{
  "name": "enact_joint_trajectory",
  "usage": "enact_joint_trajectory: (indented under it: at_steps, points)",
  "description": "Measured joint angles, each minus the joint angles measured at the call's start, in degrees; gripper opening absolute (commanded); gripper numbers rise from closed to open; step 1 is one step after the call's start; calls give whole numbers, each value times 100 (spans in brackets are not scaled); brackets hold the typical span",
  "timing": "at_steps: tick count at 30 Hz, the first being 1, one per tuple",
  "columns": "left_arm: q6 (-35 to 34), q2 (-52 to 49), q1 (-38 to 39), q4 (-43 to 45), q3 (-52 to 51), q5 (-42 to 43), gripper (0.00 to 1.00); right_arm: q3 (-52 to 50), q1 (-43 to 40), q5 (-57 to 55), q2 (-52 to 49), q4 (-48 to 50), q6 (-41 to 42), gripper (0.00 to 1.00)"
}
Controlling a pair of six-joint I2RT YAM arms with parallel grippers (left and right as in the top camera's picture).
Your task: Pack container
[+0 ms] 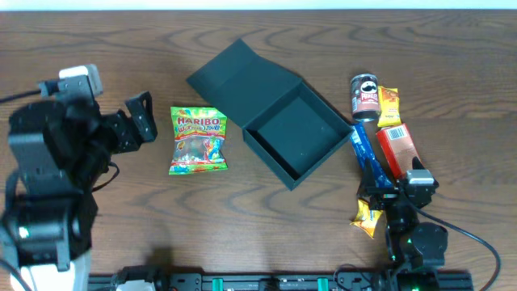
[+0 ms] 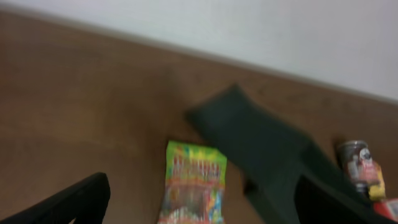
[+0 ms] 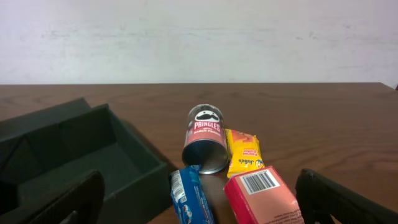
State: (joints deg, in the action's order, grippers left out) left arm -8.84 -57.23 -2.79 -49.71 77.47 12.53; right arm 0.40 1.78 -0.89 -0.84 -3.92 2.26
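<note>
A: Entry. Where is the container [image 1: 296, 133]?

B: Mid-table, turned cornerwise to the table edge. Its hinged lid [image 1: 241, 71] is thrown back flat on the wood at the far-left side, so the square well faces up.

A: Left gripper [image 1: 145, 118]?

B: At the left of the table, fingers spread wide, gripping nothing. It points toward the Haribo bag [image 1: 198, 141], which lies flat between it and the container, touching the lid. The left wrist view is blurred but shows both fingers far apart.

A: Right gripper [image 1: 394, 187]?

B: Near edge, right of the container, fingers [image 3: 341, 200] fully apart and holding nothing. Ahead of it lie a blue pack [image 3: 189, 198] and an orange-red carton [image 3: 264, 198] side by side. Beyond them is a Pringles can [image 3: 204, 144] on its side, base toward the wrist camera, with a yellow snack pack [image 3: 243, 153] against it.

A: Anything else?

B: A yellow wrapper [image 1: 367, 217] beside the right arm, partly hidden. It is probably another snack, but I cannot read it.
</note>
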Motion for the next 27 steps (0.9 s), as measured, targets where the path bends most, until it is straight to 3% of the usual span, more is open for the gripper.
enact_joint_trajectory:
  at_steps: [5,7,14,19,23,27]
  points:
    - [-114,-782,85,-1480,179,232,95,0,0,0,0,-2,2,99]
    - [-146,-1091,120,-1615,166,260,96,0,0,0,0,0,2,99]
    - [-94,-2037,195,-1742,164,271,95,0,0,0,0,0,2,99]
    - [424,-2610,813,-1786,162,275,95,0,0,0,0,0,2,99]
    - [785,-3126,1320,-1040,162,310,95,0,0,0,0,0,0,99]
    - [890,-3523,1351,-656,162,162,95,0,0,0,0,0,2,99]
